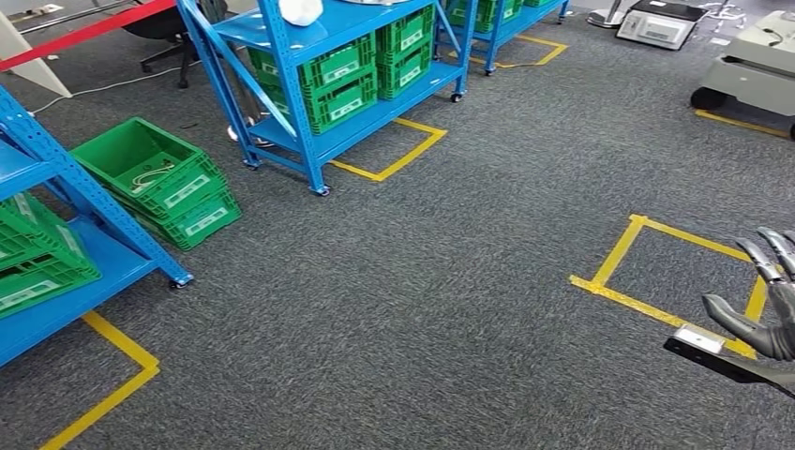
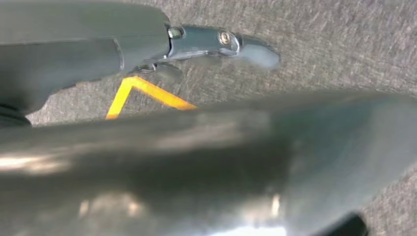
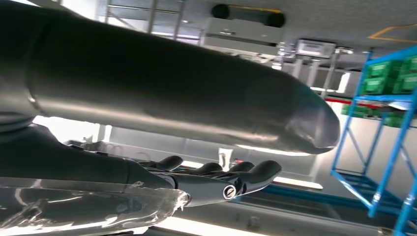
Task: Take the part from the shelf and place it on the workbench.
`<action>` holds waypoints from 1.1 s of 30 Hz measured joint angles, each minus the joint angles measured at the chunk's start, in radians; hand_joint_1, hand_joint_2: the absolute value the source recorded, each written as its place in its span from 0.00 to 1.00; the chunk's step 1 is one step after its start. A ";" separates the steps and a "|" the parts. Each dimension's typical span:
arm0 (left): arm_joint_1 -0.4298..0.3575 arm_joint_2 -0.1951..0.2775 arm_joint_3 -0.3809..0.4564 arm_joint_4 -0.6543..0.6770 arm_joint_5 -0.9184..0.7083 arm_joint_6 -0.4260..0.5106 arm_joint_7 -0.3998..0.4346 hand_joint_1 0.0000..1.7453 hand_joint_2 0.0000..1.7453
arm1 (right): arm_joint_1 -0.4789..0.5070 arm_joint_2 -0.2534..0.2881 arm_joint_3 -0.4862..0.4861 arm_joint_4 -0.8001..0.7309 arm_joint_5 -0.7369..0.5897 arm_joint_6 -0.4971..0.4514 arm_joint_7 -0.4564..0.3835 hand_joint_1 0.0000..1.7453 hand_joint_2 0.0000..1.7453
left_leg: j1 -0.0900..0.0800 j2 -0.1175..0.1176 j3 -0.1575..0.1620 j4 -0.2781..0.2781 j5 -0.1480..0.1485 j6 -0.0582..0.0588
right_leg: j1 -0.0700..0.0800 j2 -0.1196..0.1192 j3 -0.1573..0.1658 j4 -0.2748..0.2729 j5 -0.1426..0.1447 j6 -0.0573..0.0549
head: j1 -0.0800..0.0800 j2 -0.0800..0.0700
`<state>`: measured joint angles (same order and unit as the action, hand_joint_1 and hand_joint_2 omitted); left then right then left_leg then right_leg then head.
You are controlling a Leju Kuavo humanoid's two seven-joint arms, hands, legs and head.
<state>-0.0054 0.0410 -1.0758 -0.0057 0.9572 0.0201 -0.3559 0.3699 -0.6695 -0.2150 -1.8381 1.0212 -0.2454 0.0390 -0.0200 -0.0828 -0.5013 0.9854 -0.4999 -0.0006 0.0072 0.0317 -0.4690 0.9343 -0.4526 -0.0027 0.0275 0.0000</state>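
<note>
The flat dark piece at four o'clock in the head view is my own wrist camera mount, on the right hand (image 1: 764, 300), whose fingers curl up behind it, open and empty. The left hand (image 2: 223, 44) hangs over the carpet; whether it is open I cannot tell. Shelves (image 1: 319, 84) with green bins (image 1: 366, 75) stand at eleven o'clock, more bins (image 1: 159, 178) at nine. Yellow tape (image 1: 656, 272) marks the floor at three. No tabletop is visible.
</note>
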 joint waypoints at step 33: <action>0.002 0.001 0.011 -0.001 -0.012 0.000 0.004 0.00 0.00 | 0.015 -0.005 0.008 -0.004 -0.003 0.002 0.006 0.00 0.00 | 0.031 0.060 -0.121 0.161 -0.057 -0.040 | -0.001 -0.035 -0.032 0.001 0.019 -0.002 | 0.004 0.000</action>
<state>-0.0036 0.0417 -1.0649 -0.0065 0.9453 0.0206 -0.3516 0.3853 -0.6744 -0.2066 -1.8425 1.0186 -0.2439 0.0449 0.0112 -0.0226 -0.6219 1.1463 -0.5573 -0.0403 0.0059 -0.0035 -0.5012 0.9349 -0.4335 -0.0050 0.0315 0.0000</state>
